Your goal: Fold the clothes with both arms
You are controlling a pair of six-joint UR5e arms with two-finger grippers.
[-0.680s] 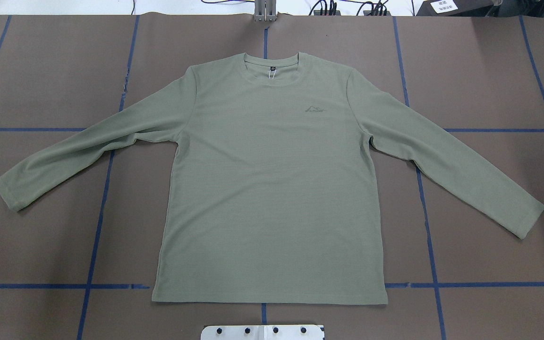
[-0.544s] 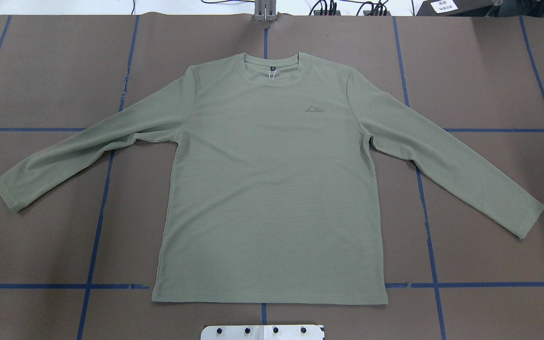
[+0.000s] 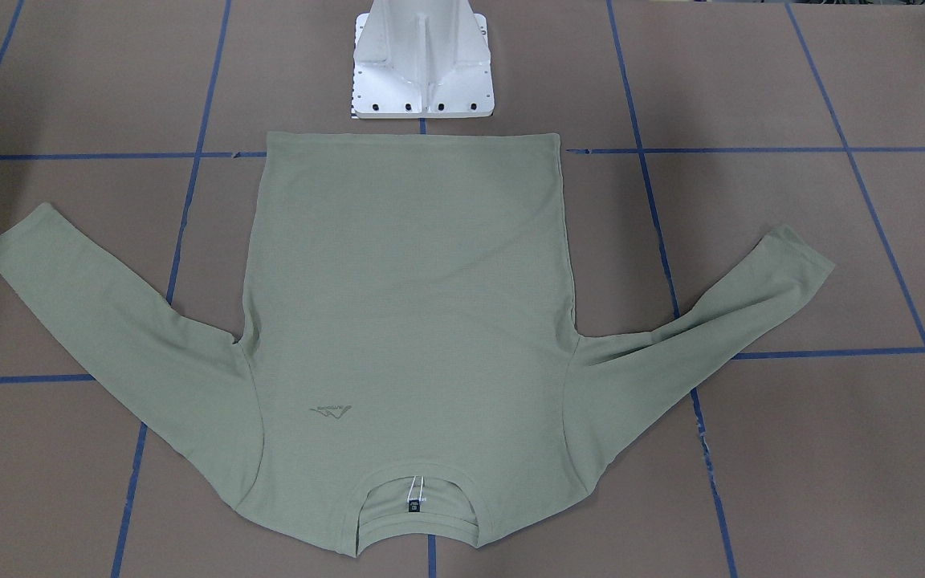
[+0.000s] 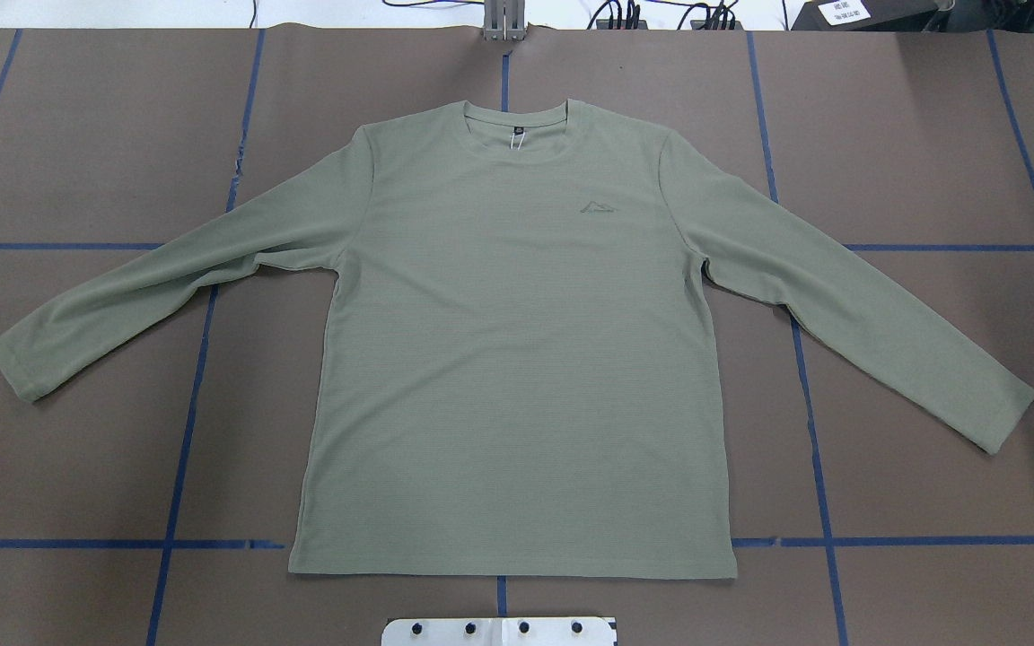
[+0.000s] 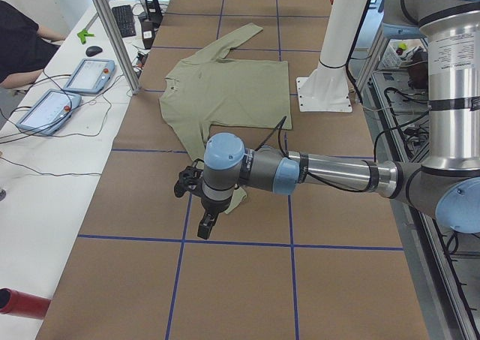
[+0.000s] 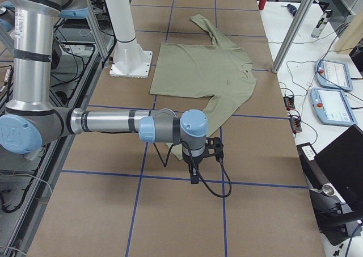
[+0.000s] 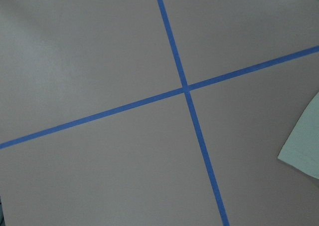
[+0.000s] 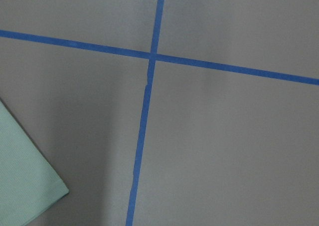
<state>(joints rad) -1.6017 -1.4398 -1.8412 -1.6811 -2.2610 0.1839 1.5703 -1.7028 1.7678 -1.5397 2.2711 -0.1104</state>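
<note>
Shirt (image 4: 517,359) of pale sage green lies flat and face up in the middle of the brown desk (image 4: 77,135), unfolded, both long sleeves angled out and down from the shoulders. Its round collar (image 4: 517,115) points away from the robot, with a small dark neck tag (image 4: 514,133) inside and a faint logo (image 4: 598,208) on the chest. The hem lies just beside the white pedestal base (image 3: 422,72). Blue tape lines (image 4: 185,449) mark the desk in a grid.

From the side, the left arm (image 5: 330,173) reaches out low over the desk, its wrist out beyond the end of the near sleeve; the right arm (image 6: 108,122) does the same beyond the other sleeve. Both arms' jaws point down at the desk and hold nothing, and I cannot tell how far open they are. Each wrist camera catches a cuff corner (image 7: 304,153) (image 8: 25,186) beside a tape crossing.
</note>
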